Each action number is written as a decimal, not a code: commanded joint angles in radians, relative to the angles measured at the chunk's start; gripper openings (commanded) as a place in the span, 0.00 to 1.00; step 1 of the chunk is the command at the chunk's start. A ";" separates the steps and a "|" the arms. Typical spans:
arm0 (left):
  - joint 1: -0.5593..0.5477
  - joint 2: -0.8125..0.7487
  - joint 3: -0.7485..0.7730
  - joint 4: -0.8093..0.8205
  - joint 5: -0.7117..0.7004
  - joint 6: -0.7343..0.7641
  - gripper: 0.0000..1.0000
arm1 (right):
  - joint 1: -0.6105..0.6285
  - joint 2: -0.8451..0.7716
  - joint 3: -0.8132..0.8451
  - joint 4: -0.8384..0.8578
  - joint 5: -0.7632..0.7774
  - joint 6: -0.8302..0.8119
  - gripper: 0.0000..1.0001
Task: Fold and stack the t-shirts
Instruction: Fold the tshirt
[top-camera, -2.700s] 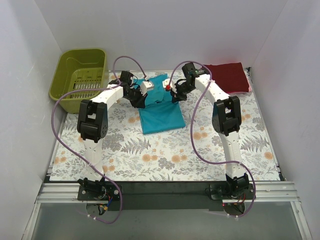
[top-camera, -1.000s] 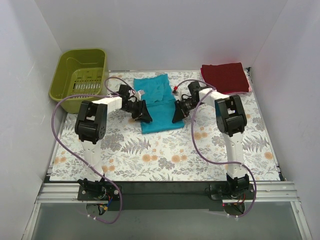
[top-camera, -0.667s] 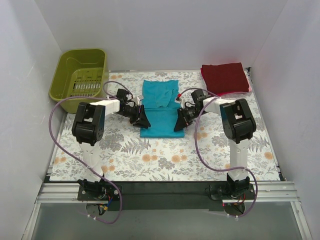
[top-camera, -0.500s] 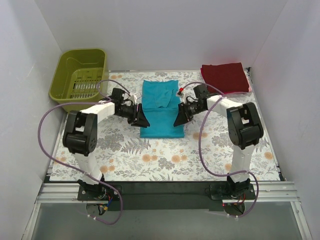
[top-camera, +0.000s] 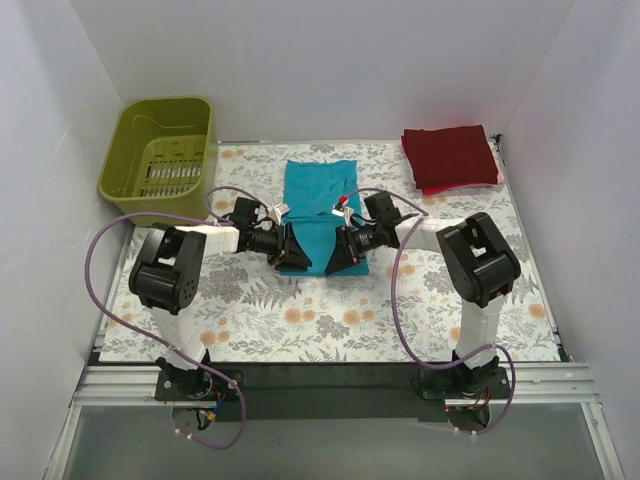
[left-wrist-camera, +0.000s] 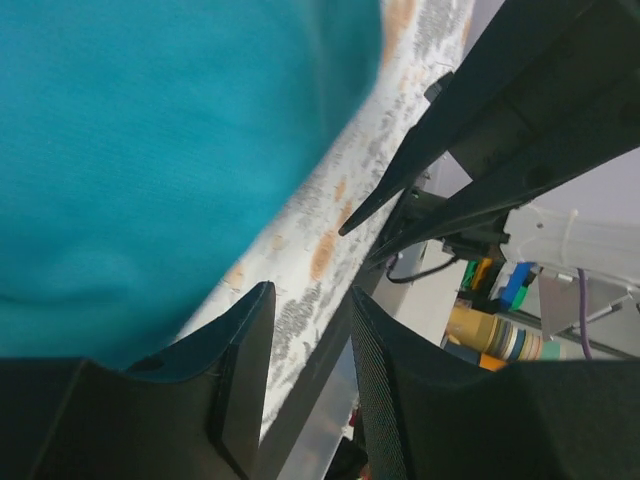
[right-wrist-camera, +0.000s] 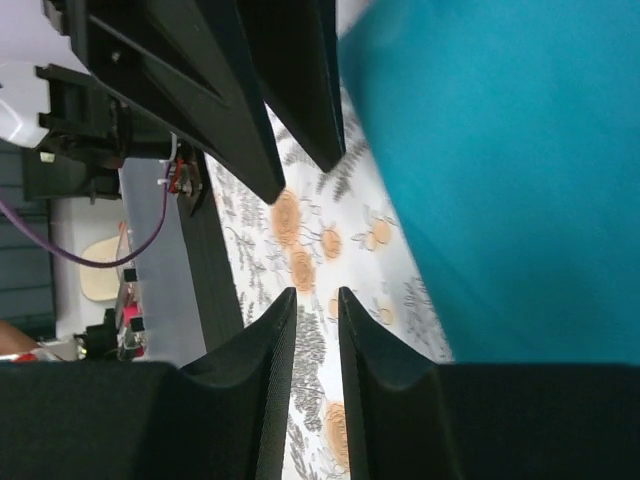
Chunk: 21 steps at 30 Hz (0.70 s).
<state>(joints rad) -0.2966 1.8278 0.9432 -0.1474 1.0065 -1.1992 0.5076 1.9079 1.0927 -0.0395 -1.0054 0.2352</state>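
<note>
Near the middle of the desk (top-camera: 300, 320), on its flowered cover, lay the teal t-shirt (top-camera: 320, 195), folded into a long rectangle running from the far side toward the arms. Its cloth looked smooth and plain, with a fold line crossing it about halfway along. At the far right corner sat the dark red t-shirt (top-camera: 450, 155), folded into a neat rectangle, with the edge of a pink t-shirt (top-camera: 465, 186) showing under its near side. An olive-green basket (top-camera: 160, 140) stood at the far left corner, well apart from the shirts.

Both arms reached low over the near end of the teal t-shirt. The left hand (top-camera: 290, 250) sat at the shirt's near-left corner and the right hand (top-camera: 338, 260) just beside it, over the near edge, the two pointing toward each other.

Seen from the left wrist, the left hand (left-wrist-camera: 310, 300) had its fingers (left-wrist-camera: 245, 360) a little apart with flowered cover, the dark desk edge and the grey area beyond it showing between them; the teal t-shirt (left-wrist-camera: 150, 130) filled the area beside and beyond them. Seen from the right wrist, the right hand (right-wrist-camera: 316, 295) likewise stood narrowly parted and gripped nothing, with the teal t-shirt (right-wrist-camera: 520, 150) off to one side. Whether either hand touched the cloth could not be told.
</note>
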 joint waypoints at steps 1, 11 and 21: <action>0.007 0.042 -0.015 0.089 -0.044 -0.028 0.34 | -0.017 0.061 -0.048 0.131 0.033 0.066 0.29; 0.070 0.148 -0.126 0.117 -0.057 -0.066 0.35 | -0.115 0.145 -0.229 0.159 0.039 -0.008 0.27; 0.063 -0.081 0.021 0.017 0.104 0.030 0.40 | -0.145 -0.133 -0.052 0.041 -0.134 -0.049 0.33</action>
<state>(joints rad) -0.2310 1.8175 0.8532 -0.0956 1.0786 -1.2415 0.3729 1.8164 0.9123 0.0177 -1.0924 0.2283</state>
